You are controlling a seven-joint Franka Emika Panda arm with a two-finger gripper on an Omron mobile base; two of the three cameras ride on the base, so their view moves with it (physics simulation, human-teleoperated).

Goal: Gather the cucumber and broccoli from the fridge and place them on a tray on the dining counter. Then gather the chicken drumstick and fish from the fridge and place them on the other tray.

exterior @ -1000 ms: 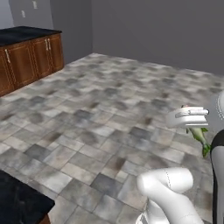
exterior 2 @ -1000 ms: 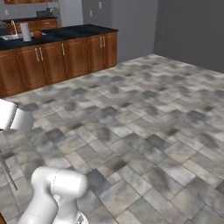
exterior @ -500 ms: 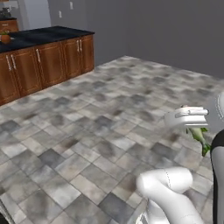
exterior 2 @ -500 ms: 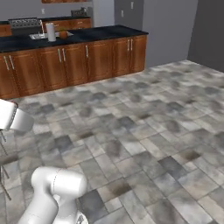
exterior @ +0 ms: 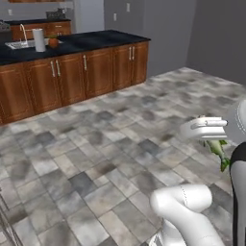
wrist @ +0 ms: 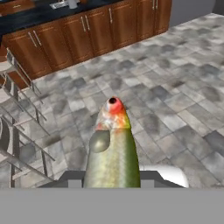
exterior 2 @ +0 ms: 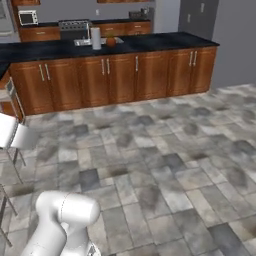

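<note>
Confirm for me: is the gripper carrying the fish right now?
Yes, the fish juts straight out from the gripper in the hand view, with kitchen floor beyond it.

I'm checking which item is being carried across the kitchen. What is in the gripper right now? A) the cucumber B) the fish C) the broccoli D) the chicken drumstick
B: the hand view shows the fish, olive-backed with a red eye, sticking out from the gripper.

arm (exterior: 185, 211): white, glossy, rounded links | joints white | pincer (exterior: 204, 129) white
</note>
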